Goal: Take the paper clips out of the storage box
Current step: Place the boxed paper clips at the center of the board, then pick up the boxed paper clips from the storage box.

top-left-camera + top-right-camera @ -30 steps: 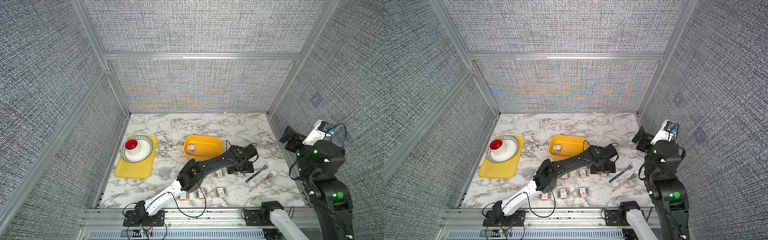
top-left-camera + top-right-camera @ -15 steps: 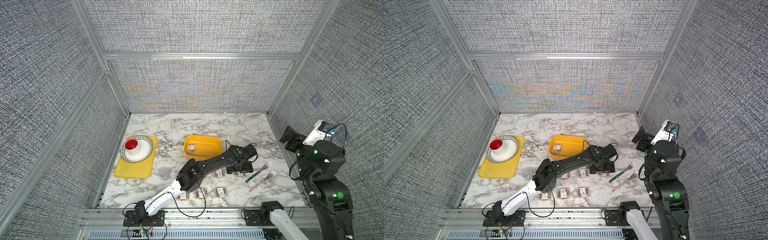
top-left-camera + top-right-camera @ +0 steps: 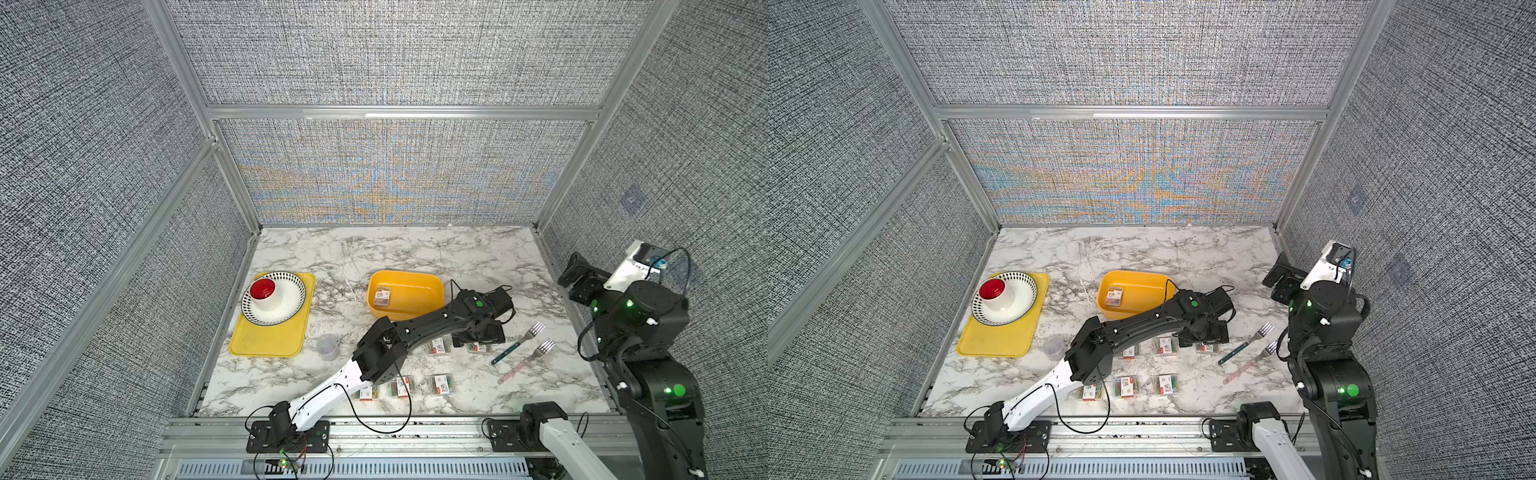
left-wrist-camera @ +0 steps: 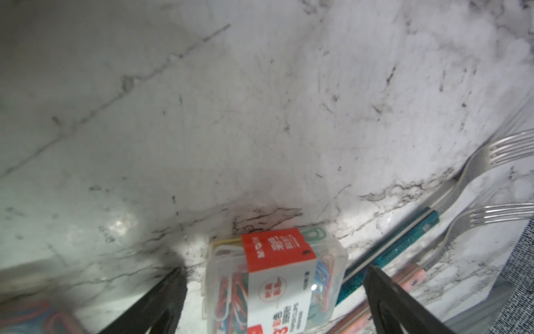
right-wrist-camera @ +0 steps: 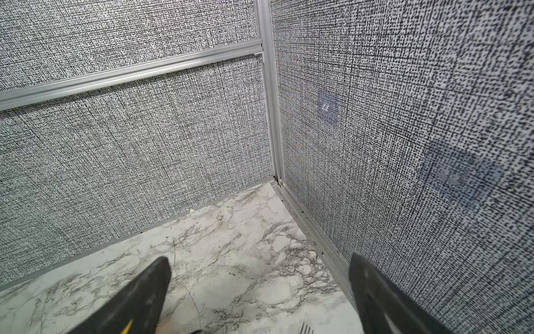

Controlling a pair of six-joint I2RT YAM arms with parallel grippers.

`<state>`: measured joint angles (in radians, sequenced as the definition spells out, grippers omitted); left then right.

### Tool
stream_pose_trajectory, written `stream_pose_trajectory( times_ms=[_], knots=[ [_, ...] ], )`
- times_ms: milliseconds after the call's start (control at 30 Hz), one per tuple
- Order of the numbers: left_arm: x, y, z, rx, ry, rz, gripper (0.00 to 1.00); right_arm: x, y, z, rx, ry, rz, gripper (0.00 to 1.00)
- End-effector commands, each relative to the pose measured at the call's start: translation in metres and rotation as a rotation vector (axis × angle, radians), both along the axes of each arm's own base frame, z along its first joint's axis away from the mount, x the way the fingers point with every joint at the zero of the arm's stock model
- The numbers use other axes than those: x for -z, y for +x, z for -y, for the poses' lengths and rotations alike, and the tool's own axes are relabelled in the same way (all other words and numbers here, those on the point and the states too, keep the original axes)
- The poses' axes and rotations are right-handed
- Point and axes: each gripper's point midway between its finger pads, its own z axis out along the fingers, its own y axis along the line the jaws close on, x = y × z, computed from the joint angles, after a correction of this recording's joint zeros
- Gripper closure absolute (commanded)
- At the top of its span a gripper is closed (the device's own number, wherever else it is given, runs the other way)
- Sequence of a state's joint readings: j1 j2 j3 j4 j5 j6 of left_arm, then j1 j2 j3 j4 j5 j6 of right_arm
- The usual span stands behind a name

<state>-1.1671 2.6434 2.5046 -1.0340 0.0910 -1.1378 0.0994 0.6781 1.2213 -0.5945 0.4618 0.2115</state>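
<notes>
The yellow storage box (image 3: 419, 277) (image 3: 1144, 276) stands mid-table with one labelled case of paper clips (image 3: 382, 296) (image 3: 1115, 297) left inside. Several more cases lie on the marble in front of it, such as one at mid-table (image 3: 439, 347) and one near the front edge (image 3: 442, 383). My left gripper (image 3: 478, 338) (image 4: 274, 270) hangs low and open over a further case (image 4: 277, 283). That case lies on the table between the fingers, with a gap on each side. My right gripper (image 3: 575, 272) (image 5: 260, 258) is raised by the right wall, open and empty.
Two forks (image 3: 519, 343) (image 3: 525, 361) lie just right of the left gripper. A small clear round tub (image 3: 327, 347) stands left of the arm. A flat yellow tray (image 3: 266, 347) at the left carries a patterned bowl (image 3: 291, 303) with a red cup (image 3: 264, 291).
</notes>
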Motion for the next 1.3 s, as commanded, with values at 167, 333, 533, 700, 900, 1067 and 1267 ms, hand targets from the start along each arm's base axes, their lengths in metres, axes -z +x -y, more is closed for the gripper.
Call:
stream_pose_trajectory(
  times_ms=[167, 333, 533, 700, 900, 1067, 1267],
  knots=[
    [-0.059, 0.024, -0.002, 0.043, -0.045, 0.204, 0.00, -0.009, 0.002, -0.001, -0.005, 0.008, 0.030, 0.01],
    [-0.112, 0.036, 0.003, 0.080, -0.127, 0.336, 0.00, -0.012, 0.002, -0.003, -0.014, 0.016, 0.031, 0.01],
    [-0.195, 0.053, -0.023, 0.123, -0.146, 0.582, 0.00, -0.008, 0.012, -0.009, -0.043, 0.034, 0.001, 0.02],
    [-0.251, 0.064, -0.062, 0.120, -0.130, 0.804, 0.00, 0.001, 0.025, -0.017, -0.081, 0.057, -0.041, 0.02],
    [-0.305, 0.072, -0.132, 0.099, -0.078, 1.063, 0.02, 0.015, 0.049, -0.039, -0.193, 0.085, -0.095, 0.08],
    [-0.325, 0.083, -0.221, 0.031, 0.086, 1.162, 0.06, 0.030, 0.072, -0.069, -0.358, 0.104, -0.140, 0.15],
    [-0.332, 0.079, -0.316, -0.045, 0.132, 1.248, 0.09, 0.048, 0.094, -0.097, -0.489, 0.057, -0.209, 0.22]
  ],
)
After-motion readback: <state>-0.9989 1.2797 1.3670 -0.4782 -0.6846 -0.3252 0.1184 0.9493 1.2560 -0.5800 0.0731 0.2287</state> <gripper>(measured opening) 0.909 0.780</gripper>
